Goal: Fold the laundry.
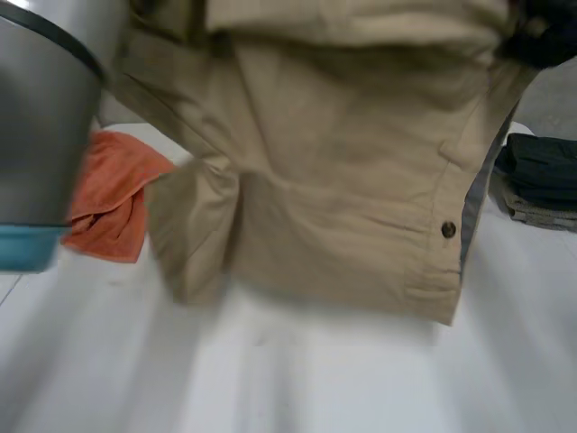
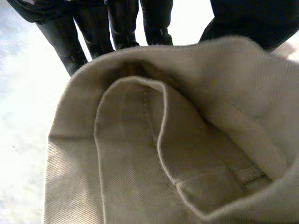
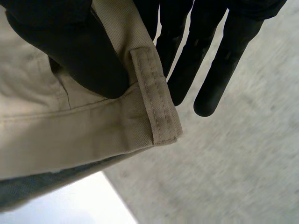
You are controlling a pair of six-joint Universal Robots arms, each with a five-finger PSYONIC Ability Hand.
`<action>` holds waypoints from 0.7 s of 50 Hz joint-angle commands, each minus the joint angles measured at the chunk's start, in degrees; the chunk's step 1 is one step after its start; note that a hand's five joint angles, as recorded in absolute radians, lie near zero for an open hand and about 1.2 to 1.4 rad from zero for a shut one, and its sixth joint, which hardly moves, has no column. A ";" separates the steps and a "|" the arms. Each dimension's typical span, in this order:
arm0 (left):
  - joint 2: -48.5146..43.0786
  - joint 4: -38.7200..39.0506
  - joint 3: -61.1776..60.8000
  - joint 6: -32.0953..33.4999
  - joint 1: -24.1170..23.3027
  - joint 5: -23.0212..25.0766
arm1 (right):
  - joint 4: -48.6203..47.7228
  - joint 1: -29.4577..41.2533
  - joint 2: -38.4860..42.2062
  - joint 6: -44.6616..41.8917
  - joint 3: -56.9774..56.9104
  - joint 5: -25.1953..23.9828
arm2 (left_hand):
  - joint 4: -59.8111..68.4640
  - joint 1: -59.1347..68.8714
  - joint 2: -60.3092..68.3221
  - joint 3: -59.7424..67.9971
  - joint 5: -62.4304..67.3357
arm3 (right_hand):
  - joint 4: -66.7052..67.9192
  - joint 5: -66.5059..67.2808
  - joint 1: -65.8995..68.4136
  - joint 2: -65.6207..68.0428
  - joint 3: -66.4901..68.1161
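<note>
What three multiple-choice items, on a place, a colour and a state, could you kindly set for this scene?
1. Where is the orange cloth? A on the table; B in a hand; C in a basket.
2. The trousers' colour? A blue; B beige; C white.
3. The right hand is: A open; B shut on nothing; C pinching the trousers.
Answers: A, it lies on the table beside the hanging trousers; B, their fabric is beige; C, its thumb presses the waistband by the belt loop.

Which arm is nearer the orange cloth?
Left. The left arm hangs right beside the orange cloth; the right hand pinches the trousers at their far side, across the whole garment from the cloth.
</note>
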 commanded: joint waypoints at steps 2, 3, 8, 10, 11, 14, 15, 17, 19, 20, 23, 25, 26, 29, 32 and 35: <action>-17.34 2.27 3.41 -0.93 6.78 6.54 | -1.97 6.65 15.40 -6.52 -3.51 11.90 | 11.38 13.27 11.43 11.72 14.45 | 11.36 11.95 15.88 12.55 12.19; -19.27 3.14 4.20 -1.02 7.31 6.98 | -4.94 7.79 18.55 -7.31 -4.38 14.34 | 11.38 13.27 11.43 11.72 14.45 | 11.36 11.95 15.88 12.55 12.19; -30.79 9.64 12.45 -1.11 8.98 8.22 | -18.56 11.14 27.71 -6.96 -6.15 21.21 | 11.38 13.27 11.43 11.72 14.45 | 11.36 11.95 15.88 12.55 12.19; -34.66 13.51 16.94 -1.19 9.68 8.65 | -24.62 11.75 30.26 -6.96 -6.94 24.54 | 8.74 10.62 8.79 9.08 11.81 | -7.08 -6.48 -2.56 -5.89 -6.24; -35.72 14.74 18.17 -1.28 10.12 8.74 | -30.74 12.54 32.01 -7.14 -7.03 27.96 | -11.27 -9.39 -11.22 -10.93 -8.20 | -46.06 -45.46 -41.53 -44.86 -45.22; -37.57 17.83 22.30 -2.07 11.79 8.48 | -40.26 14.12 33.35 -7.31 -6.85 31.84 | -54.60 -52.72 -54.55 -54.26 -51.53 | -58.64 -58.05 -54.12 -57.45 -57.81; -37.57 18.00 22.66 -2.42 11.97 8.39 | -41.60 14.39 33.17 -7.14 -6.77 31.94 | -54.87 -52.99 -54.82 -54.53 -51.80 | -58.64 -58.05 -54.12 -57.45 -57.81; -37.31 18.10 22.05 -4.53 12.14 7.96 | -41.62 14.83 32.73 -7.23 -6.24 31.77 | -57.90 -56.02 -57.85 -57.56 -54.83 | -58.64 -58.05 -54.12 -57.45 -57.81; -36.61 18.09 20.21 -5.85 11.62 7.34 | -38.29 15.09 31.16 -7.23 -4.66 31.16 | -57.90 -56.02 -57.85 -57.56 -54.83 | -58.64 -58.05 -54.12 -57.45 -57.81; -35.39 18.09 17.42 -6.64 11.36 6.82 | -36.80 15.10 30.19 -7.14 -3.79 30.63 | -57.90 -56.02 -57.85 -57.56 -54.83 | -58.64 -58.05 -54.12 -57.45 -57.81; -28.91 17.74 7.86 -6.73 10.57 6.81 | -30.03 15.10 24.66 -7.40 1.57 26.33 | -57.73 -55.85 -57.68 -57.40 -54.67 | -58.64 -58.05 -54.12 -57.45 -57.81; -24.85 17.39 2.04 -6.64 9.95 6.99 | -25.30 14.66 20.54 -7.32 7.17 21.61 | -57.06 -55.18 -57.01 -56.72 -53.99 | -58.64 -58.05 -54.12 -57.45 -57.81; -23.00 17.30 -0.86 -6.56 9.60 7.07 | -23.79 14.48 19.38 -7.14 9.30 20.01 | -57.06 -55.17 -57.01 -56.72 -53.99 | -58.64 -58.05 -54.12 -57.45 -57.81; -16.67 16.25 -12.03 -6.64 8.54 7.07 | -18.87 14.22 16.04 -7.05 17.98 14.65 | -56.72 -54.84 -56.68 -56.39 -53.66 | -58.64 -58.05 -54.12 -57.45 -57.81; -12.27 13.62 -22.05 -6.99 7.32 6.90 | -16.48 13.95 13.93 -7.05 24.41 11.74 | -54.87 -52.99 -54.82 -54.54 -51.80 | -58.24 -57.64 -53.72 -57.05 -57.40; -9.99 10.29 -28.90 -7.08 4.43 6.64 | -16.04 13.43 11.03 -7.84 31.88 9.36 | -46.68 -44.80 -46.64 -46.35 -43.62 | -51.52 -50.92 -46.99 -50.32 -50.68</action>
